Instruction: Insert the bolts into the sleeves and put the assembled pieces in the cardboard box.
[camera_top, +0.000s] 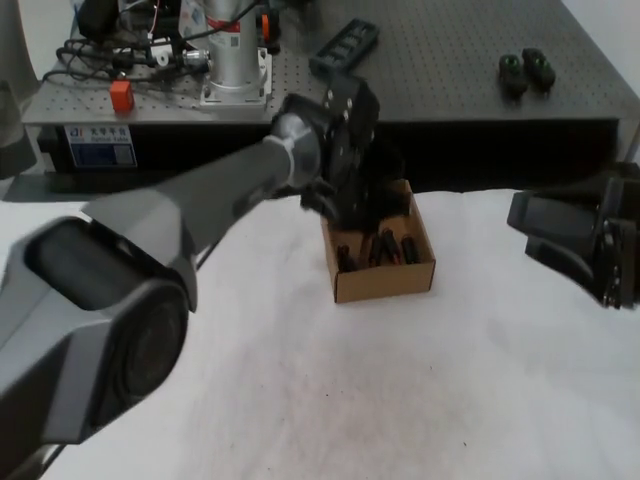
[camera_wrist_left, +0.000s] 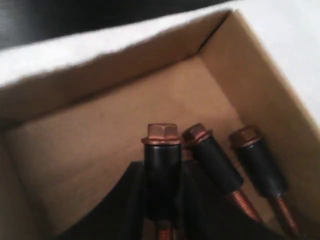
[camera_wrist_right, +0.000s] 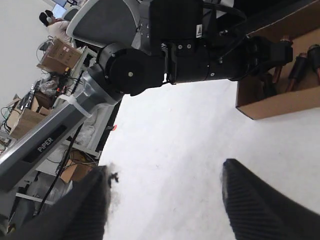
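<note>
The left fingers grip an assembled piece inside the box, just beside two more pieces. The right fingers are spread apart above the table, at the box's 3 o'clock.

High view from behind, left wrist inside shared cardboard box, right wrist farther

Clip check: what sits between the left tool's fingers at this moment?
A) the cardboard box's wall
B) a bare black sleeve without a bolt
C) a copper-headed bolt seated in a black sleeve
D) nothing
C: in the left wrist view the left tool clamps a copper-headed bolt in a black sleeve inside the brown cardboard box, beside two more assembled pieces.
</note>
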